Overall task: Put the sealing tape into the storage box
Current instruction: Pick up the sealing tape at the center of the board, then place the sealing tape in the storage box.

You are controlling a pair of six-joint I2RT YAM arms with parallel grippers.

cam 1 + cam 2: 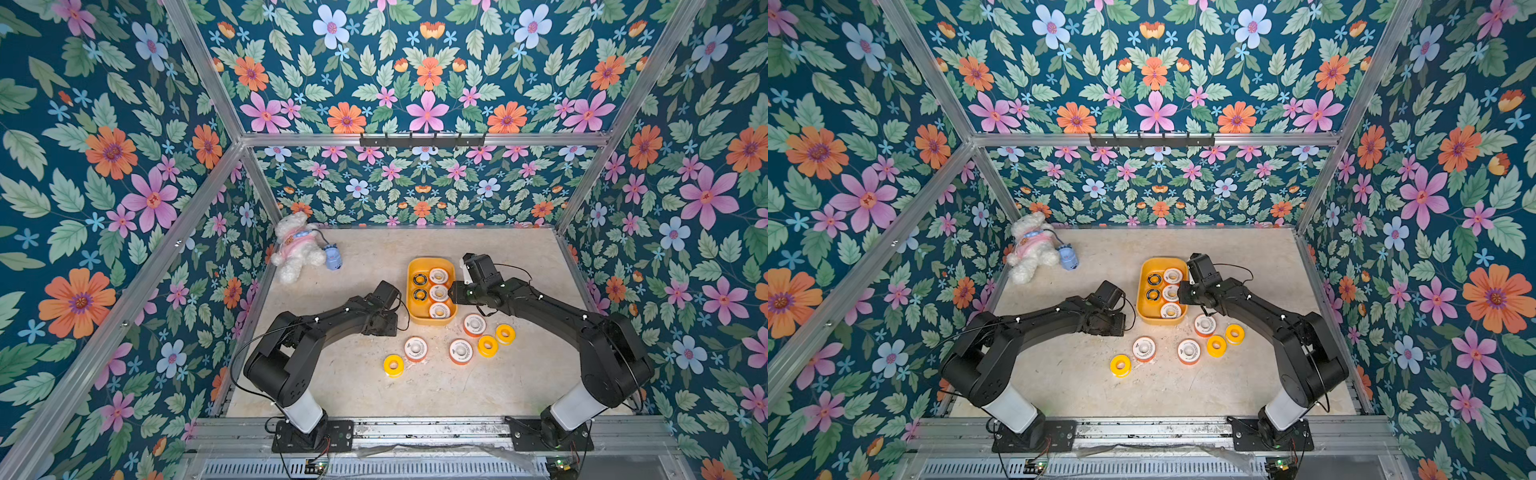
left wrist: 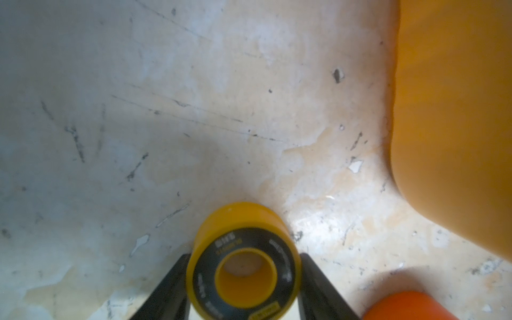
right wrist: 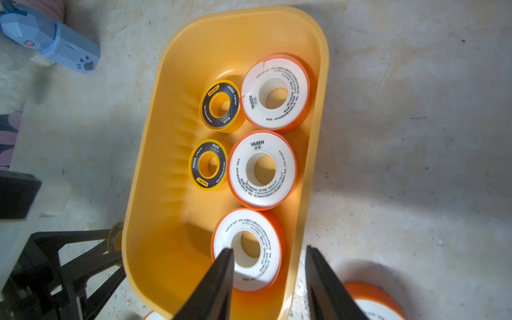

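Closest up, a small black-and-yellow spool [image 2: 241, 224] sits in the left gripper [image 2: 244, 257], whose jaws are closed against its two sides, just beside the yellow box [image 2: 457, 110]. It looks light, hard and smooth-rimmed. A squeeze across the outer rim seems right, though it might slip. Over the box the right gripper [image 3: 273, 277] hangs partly open with nothing in it. Five spools lie inside, and six loose spools [image 1: 415, 348] wait on the table [image 1: 353, 386] near it. Each white spool [image 3: 241, 171] reads VASEN, but I can't make out the finer print.
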